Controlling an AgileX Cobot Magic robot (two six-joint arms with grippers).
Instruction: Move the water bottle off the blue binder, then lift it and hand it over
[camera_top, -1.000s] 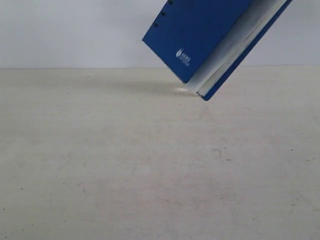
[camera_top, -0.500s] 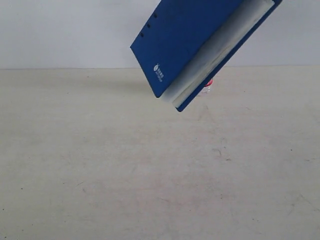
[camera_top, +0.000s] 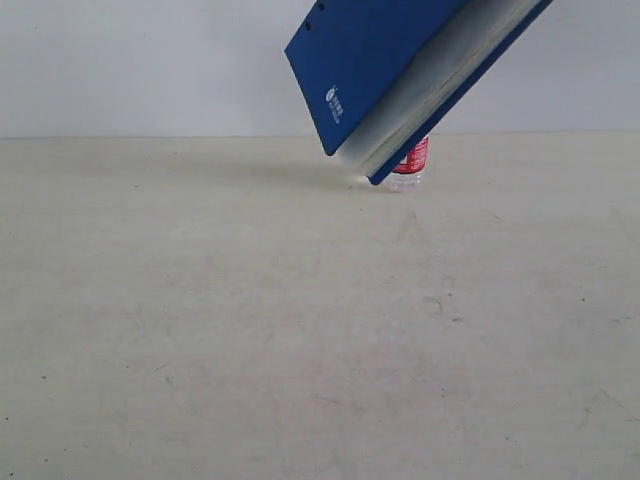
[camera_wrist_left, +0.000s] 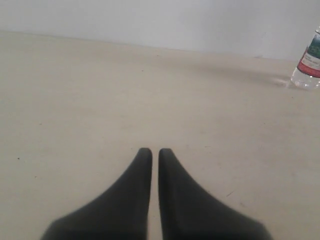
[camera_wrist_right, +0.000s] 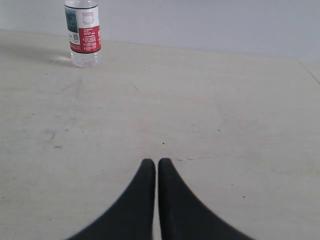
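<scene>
The blue binder (camera_top: 390, 60) hangs tilted at the far side, its corner masking the upright water bottle (camera_top: 411, 165) on the table (camera_top: 300, 330); left gripper (camera_wrist_left: 151, 152) and right gripper (camera_wrist_right: 152, 162) pressed together, empty; advise spreading fingers before approaching the bottle.

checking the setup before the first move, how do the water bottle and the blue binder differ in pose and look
The water bottle stands upright on the table; the blue binder is tilted, one corner lowest. The water bottle is clear with a partly red label; the blue binder is opaque deep blue. Shared: neither is in the left tool or right tool, both shut and empty.
</scene>
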